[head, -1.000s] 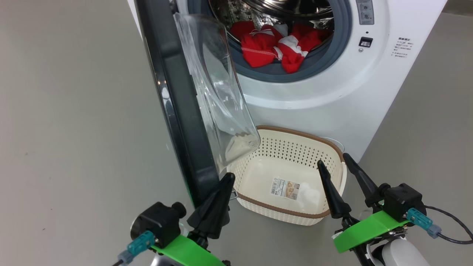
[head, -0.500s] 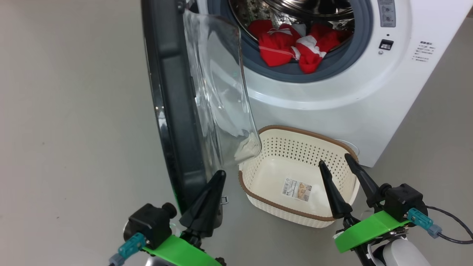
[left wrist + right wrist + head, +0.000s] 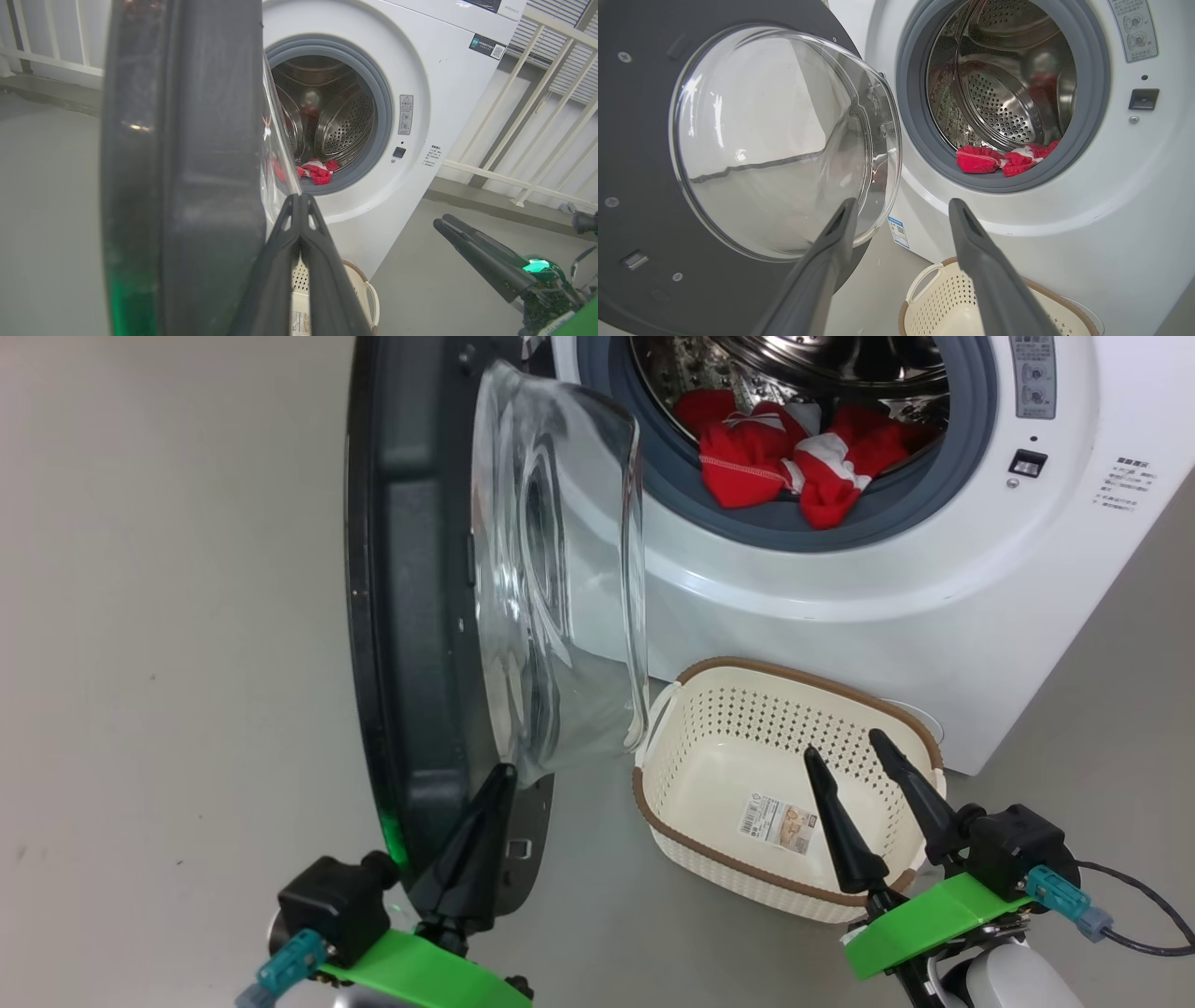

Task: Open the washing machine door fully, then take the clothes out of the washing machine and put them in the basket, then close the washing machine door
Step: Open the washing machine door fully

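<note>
The washing machine (image 3: 840, 607) takes up the head view from 12 to 3 o'clock, its round mouth uncovered. The washing machine door (image 3: 411, 616) stands swung out at 10 o'clock, almost edge-on to the head camera, with its clear glass bowl (image 3: 560, 597) bulging toward 3 o'clock. The basket (image 3: 709, 728) sits on the grey floor (image 3: 168, 616) at 5 o'clock, just in front of the machine, with 1 label sticker (image 3: 780, 821) on its bottom. The clothes (image 3: 794, 462) lie in a red heap at 1 o'clock, at the front of the drum (image 3: 1008, 93), spilling onto the grey rubber ring (image 3: 738, 527). The left gripper (image 3: 502, 775), at 7 o'clock, has its 2 fingers pressed together on nothing, its tip close by the door's lower inner side; I cannot tell whether it touches. The right gripper (image 3: 844, 743), at 4 o'clock, shows against the basket's right side, its fingers spread wide and empty.
</note>
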Motion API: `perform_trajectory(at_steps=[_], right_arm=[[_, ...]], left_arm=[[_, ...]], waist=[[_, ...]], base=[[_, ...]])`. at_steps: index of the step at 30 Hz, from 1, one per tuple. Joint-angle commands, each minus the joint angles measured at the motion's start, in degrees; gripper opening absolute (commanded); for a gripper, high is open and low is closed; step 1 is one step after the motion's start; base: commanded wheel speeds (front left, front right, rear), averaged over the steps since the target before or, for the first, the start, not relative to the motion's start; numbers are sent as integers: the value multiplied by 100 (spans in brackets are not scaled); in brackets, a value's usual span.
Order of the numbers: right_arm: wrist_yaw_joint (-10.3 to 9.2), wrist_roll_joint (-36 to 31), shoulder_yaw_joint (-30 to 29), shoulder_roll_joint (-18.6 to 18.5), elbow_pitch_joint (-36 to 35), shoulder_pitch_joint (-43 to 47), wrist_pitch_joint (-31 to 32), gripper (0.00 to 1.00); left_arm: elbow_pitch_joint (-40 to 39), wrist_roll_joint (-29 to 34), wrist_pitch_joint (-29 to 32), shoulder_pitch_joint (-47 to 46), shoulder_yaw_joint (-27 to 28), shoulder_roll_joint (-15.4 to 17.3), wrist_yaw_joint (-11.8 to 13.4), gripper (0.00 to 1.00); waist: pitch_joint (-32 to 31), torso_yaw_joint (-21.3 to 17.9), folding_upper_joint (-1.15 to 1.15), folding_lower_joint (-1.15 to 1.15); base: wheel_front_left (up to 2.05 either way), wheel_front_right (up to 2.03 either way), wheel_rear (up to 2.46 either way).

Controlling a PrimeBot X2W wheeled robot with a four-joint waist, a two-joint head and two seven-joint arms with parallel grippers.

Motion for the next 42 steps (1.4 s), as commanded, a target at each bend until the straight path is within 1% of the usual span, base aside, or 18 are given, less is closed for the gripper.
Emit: perform_trajectory(at_steps=[1,12,29,42], right_arm=[[36,-97,127,29,-127,-6,-36,100],[36,-167,113,29,-138,16,-10,100],[36,-229,226,29,-288,118,150,100],[36,-338,264,29,-427,138,269,100]], left_arm=[[-133,-39,-70,-21,333,161,120,0],[-73,-65,-203,8,540,268,254,0],[246,-120,-419,-50,1034,448,622,0],[783,-272,-550,-348,1420,646,695,0]], waist=[[1,37,0,0],[5,161,0,0],[-41,281,0,0],[77,272,0,0]], base=[[0,0,0],[0,0,0],[0,0,0],[0,0,0]])
